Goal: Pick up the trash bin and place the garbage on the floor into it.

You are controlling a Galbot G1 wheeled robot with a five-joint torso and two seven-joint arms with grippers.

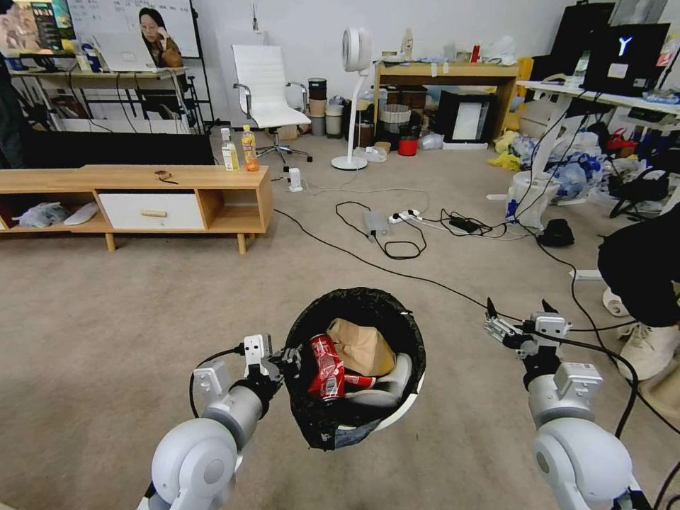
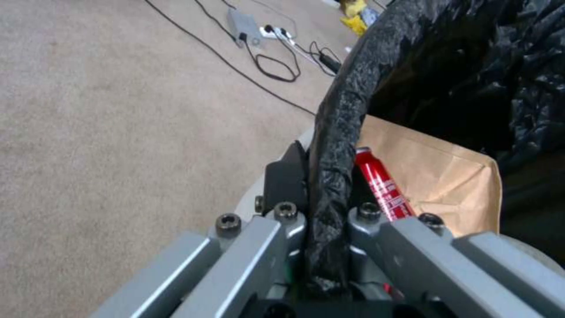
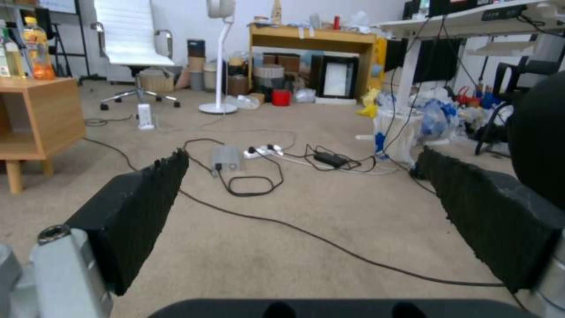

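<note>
- Left gripper (image 1: 287, 360) is clamped on the trash bin (image 1: 397, 414) rim at 9 o'clock, keeping it raised off the floor (image 1: 106, 319) with the garbage (image 1: 327, 368) inside.
- Right gripper (image 1: 520, 322) hangs spread wide and empty at the bin's 3 o'clock, free for collecting.

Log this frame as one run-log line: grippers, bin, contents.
left gripper: shut on white plastic trash bin black-bag rim, held aloft | right gripper: open, empty | inside: crushed red soda can, brown paper piece

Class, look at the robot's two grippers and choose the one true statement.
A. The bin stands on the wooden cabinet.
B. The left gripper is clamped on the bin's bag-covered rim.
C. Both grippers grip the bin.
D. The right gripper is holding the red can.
B: the left gripper is shut on the black-lined rim of the trash bin, held above the floor, while the right gripper hangs open and empty beside it.
</note>
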